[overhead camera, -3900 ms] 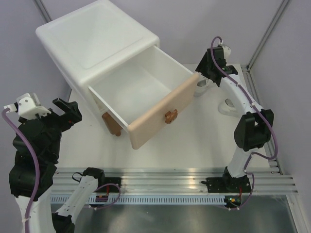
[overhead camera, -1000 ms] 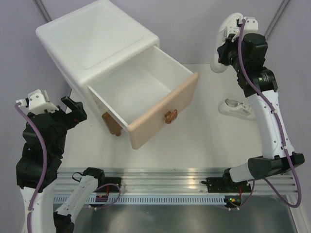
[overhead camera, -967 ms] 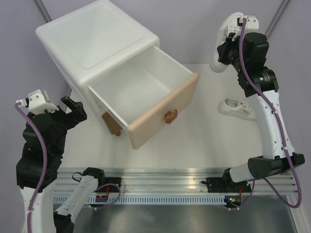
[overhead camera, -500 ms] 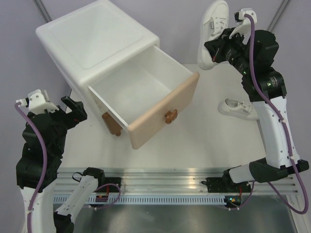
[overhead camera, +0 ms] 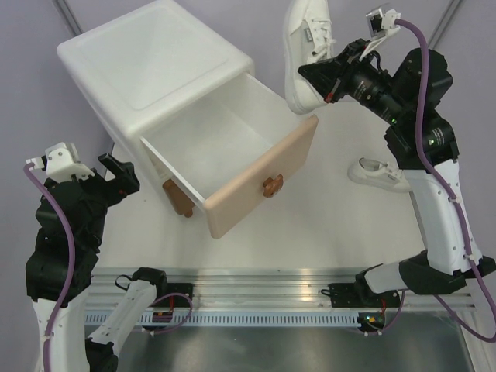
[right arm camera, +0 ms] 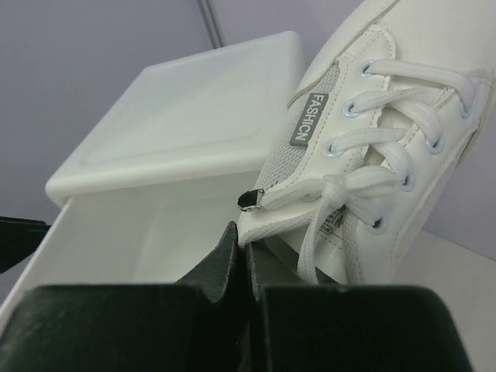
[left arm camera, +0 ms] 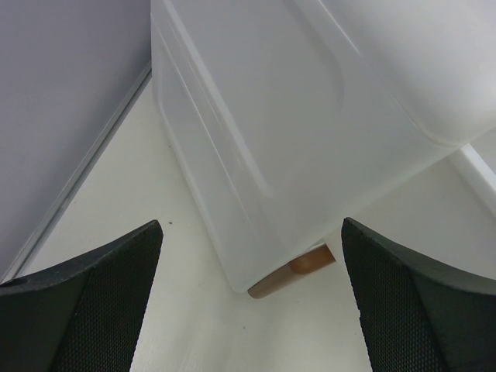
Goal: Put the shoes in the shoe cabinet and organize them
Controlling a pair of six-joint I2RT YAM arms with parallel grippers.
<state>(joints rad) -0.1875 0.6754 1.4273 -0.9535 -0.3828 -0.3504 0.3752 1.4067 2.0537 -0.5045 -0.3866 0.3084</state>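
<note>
Starting nearest the arm bases, the left gripper [overhead camera: 111, 172] is hovering at about 8 o'clock with its jaws spread wide and nothing between them. Its wrist view is taking in the side wall of the white rounded plastic shoe cabinet [overhead camera: 155, 70] and one short brown foot [left arm camera: 298, 267]. Further in, at the centre, the cabinet's upper drawer [overhead camera: 205, 147] is standing pulled out, its beige front panel [overhead camera: 256, 182] facing 5 o'clock and its white cavity showing no shoes. At 3 o'clock a loose white low-top sneaker [overhead camera: 378, 172] is lying on the white table [overhead camera: 333, 225], well apart from the drawer. Farthest, at about 1 o'clock, the right gripper [overhead camera: 310, 76] is clamping its jaws tight on the collar edge of a second white lace-up sneaker [overhead camera: 306, 31]. That sneaker is hanging in the air, toe up and heel down, over the drawer's far right corner. No black shoes are showing in any view. The step in hand looks to be carrying this sneaker into the drawer. Doing it well probably means travelling toward 8 o'clock until the heel is clearing the front panel. It also means going slowly, since so thin a pinch could let the shoe swing, laying the sole flat along one wall so its mate has room, and releasing only once the sole is resting.
</note>
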